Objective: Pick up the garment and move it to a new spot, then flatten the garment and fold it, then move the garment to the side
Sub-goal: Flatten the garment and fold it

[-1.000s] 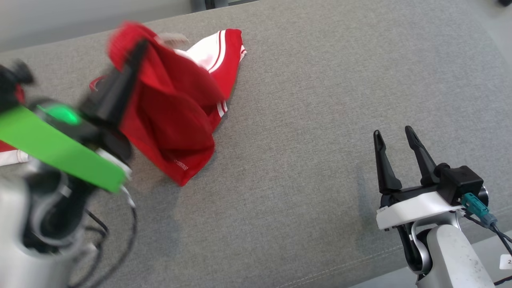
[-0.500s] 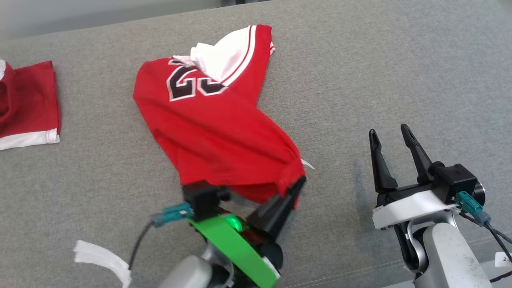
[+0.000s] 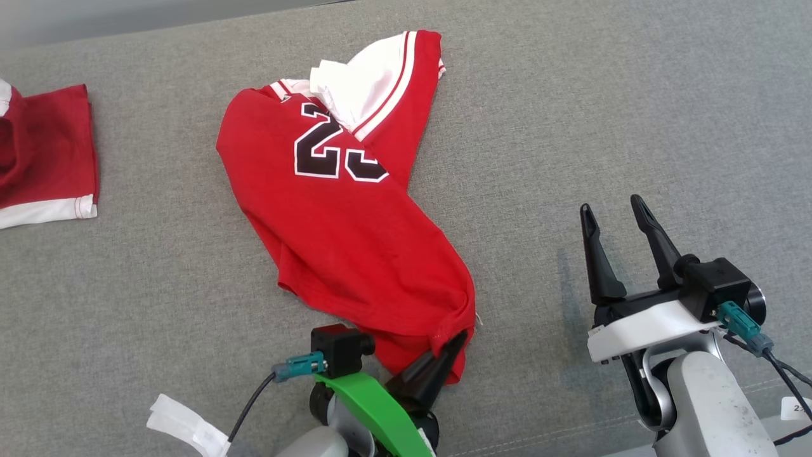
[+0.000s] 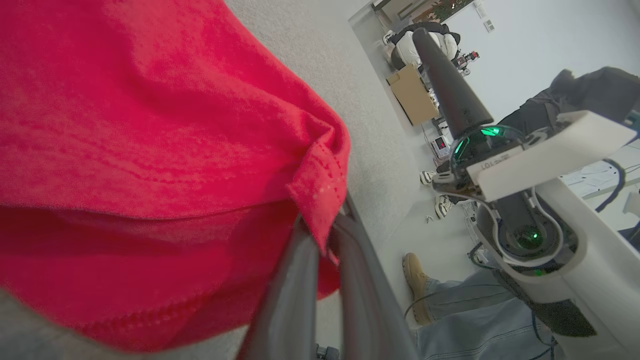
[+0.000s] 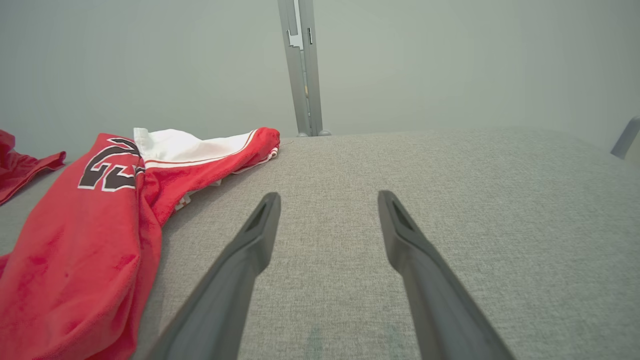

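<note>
Slippage is our worry: left claw (image 3: 457, 337) pinches only a hem corner of the red cloth jersey with black numerals (image 3: 342, 241), right claw (image 3: 610, 209) hangs spread.

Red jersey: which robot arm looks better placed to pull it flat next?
Probably the left: the left gripper is shut on a hem corner of the red jersey. The right gripper hangs open over bare grey surface, apart from it.

- A robotics lab or test room, by the look of it.
- A grey fabric-covered worktable (image 3: 602, 95) stands against a bare pale wall (image 5: 150, 60) with a metal post (image 5: 301, 65).
- A cardboard box (image 4: 412, 95) sits on the pale floor (image 4: 395, 165), and a person's shoe (image 4: 412, 280) is planted close by.
</note>
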